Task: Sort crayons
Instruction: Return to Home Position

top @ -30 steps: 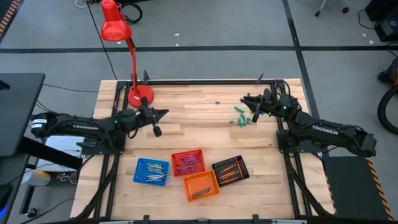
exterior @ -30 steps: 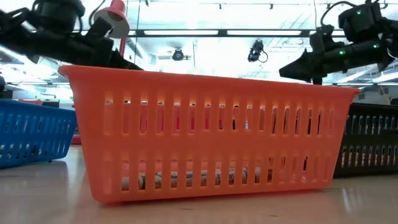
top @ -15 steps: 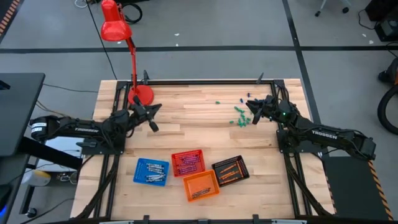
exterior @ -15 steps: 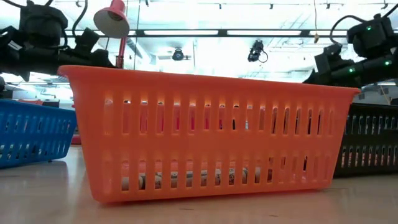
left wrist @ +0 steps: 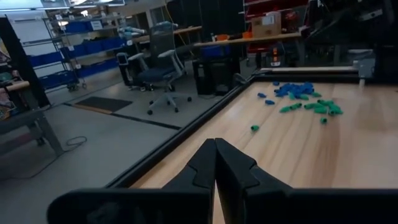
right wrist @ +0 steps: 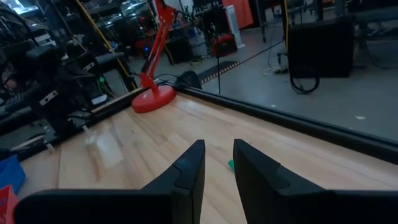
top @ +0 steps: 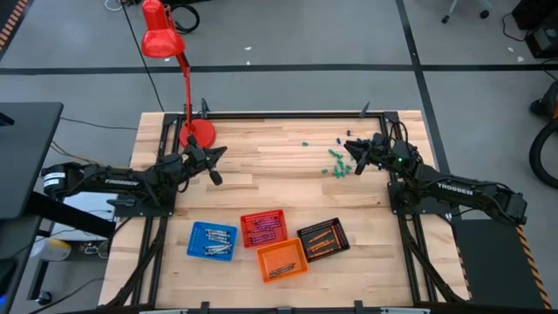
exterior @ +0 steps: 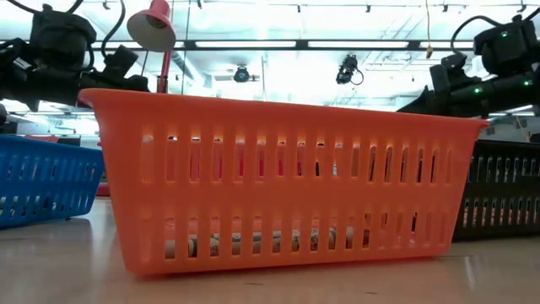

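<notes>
The crayons lie sorted in four small trays near the table's front edge: grey ones in both the blue tray (top: pixel 212 240) and the orange tray, reddish ones in the red tray (top: pixel 263 228), and orange ones in the black tray (top: pixel 323 238). My left gripper (top: pixel 218 157) hangs shut and empty over the left half of the table; its fingertips meet in its wrist view (left wrist: pixel 215 146). My right gripper (top: pixel 350 155) hovers at the far right beside the green and blue bits. It is open by a narrow gap (right wrist: pixel 217 149), with nothing between its fingers.
A red desk lamp (top: pixel 187 87) stands with its base on the table's far left corner. Tiny green and blue bits (top: pixel 336 166) lie scattered at the far right, close to my right gripper. Bare wood stretches between the arms and the trays. In the low view the orange tray (exterior: pixel 278 177) fills the foreground.
Both arms have drawn back and sunk a little. My left gripper has gone toward the table's left edge and my right gripper toward the right edge. Neither has opened or shut. The trays and crayons have stayed put.
</notes>
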`<state>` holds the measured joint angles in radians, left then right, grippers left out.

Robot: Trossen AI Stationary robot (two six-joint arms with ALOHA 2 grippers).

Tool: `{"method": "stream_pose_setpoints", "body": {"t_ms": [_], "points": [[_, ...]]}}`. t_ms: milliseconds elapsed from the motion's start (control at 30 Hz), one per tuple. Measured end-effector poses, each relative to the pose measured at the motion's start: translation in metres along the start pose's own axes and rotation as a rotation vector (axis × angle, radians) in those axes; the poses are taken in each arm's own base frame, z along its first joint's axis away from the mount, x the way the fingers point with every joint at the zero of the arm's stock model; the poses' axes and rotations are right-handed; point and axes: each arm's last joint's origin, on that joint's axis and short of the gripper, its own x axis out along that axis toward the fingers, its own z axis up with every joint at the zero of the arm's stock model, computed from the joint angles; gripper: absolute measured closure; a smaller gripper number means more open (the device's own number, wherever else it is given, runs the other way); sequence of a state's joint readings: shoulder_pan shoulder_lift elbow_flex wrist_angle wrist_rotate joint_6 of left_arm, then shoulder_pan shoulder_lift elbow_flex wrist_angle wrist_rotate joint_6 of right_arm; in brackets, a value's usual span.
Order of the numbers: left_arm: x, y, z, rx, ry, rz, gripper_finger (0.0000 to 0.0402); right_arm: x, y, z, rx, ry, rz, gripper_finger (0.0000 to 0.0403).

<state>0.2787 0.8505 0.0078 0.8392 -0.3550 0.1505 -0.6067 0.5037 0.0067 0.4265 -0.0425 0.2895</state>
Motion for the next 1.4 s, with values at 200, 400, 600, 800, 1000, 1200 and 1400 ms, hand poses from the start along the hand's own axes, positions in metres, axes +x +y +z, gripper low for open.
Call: {"method": "stream_pose_setpoints", "body": {"t_ms": [200, 400, 600, 800, 1000, 1200, 1400], "points": [[0.000, 0.000, -0.001, -0.006, 0.012, -0.002, 0.0388, 0.000, -0.001, -0.005, 0.007, 0.048, -0.012, 0.0314], [0.000, -0.001, -0.007, -0.088, 0.067, -0.005, 0.0388, 0.000, 0.000, 0.002, 0.224, 0.101, 0.037, 0.0314], [-0.006, 0.002, -0.004, -0.102, 0.064, -0.004, 0.0388, -0.007, 0.002, 0.013, 0.234, 0.052, 0.186, 0.0314], [-0.018, 0.007, 0.002, -0.140, 0.050, -0.002, 0.0388, -0.021, 0.004, 0.024, 0.200, -0.051, 0.252, 0.0314], [-0.032, 0.013, 0.005, -0.169, 0.019, -0.013, 0.0388, -0.034, 0.003, 0.026, 0.187, -0.104, 0.235, 0.0314], [-0.042, 0.016, 0.005, -0.188, 0.004, -0.017, 0.0388, -0.038, 0.000, 0.024, 0.200, -0.101, 0.208, 0.0314], [-0.047, 0.017, 0.006, -0.200, -0.016, -0.032, 0.0388, -0.036, -0.007, 0.016, 0.196, -0.145, 0.059, 0.0314]]}}
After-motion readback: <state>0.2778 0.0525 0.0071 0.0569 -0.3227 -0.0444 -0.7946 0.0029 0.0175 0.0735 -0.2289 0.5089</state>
